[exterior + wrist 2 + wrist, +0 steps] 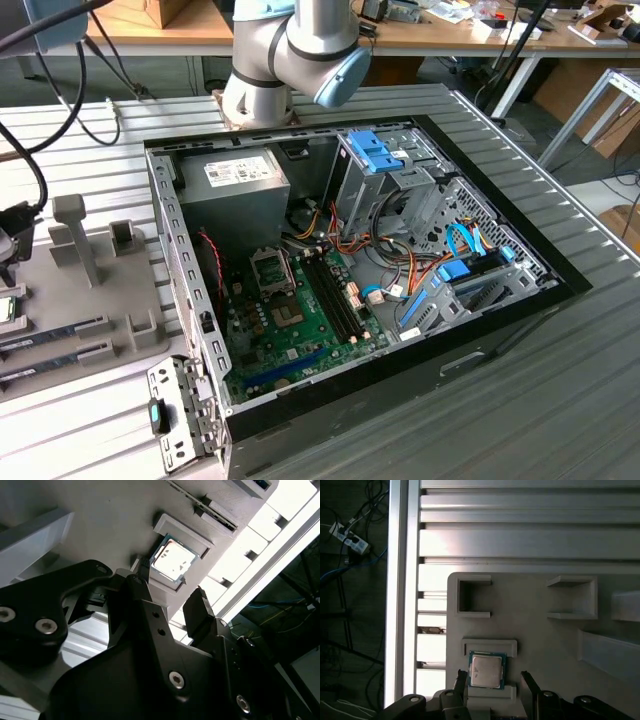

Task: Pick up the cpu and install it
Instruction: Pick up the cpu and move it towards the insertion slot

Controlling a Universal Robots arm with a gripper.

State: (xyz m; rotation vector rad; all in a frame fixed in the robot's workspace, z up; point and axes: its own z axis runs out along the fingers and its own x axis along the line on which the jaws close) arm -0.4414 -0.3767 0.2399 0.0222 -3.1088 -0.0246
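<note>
The cpu (487,670) is a small square chip with a silver top and a thin green rim. It lies flat in a recess of the grey holder tray (545,645), between two raised lips. My gripper (495,687) is open just above it, with one black finger (461,684) on each side of the chip and not touching it. In the second wrist view the cpu (172,560) sits just beyond the spread fingertips (199,600). In the exterior view the gripper (12,238) is at the far left edge, over the tray (90,290).
An open computer case (350,250) fills the middle of the exterior view, with a green motherboard (300,320) and its open socket (272,268). Two memory sticks (55,335) lie on the tray. The tray also carries upright grey posts (80,235). Slatted aluminium table (520,535) surrounds it.
</note>
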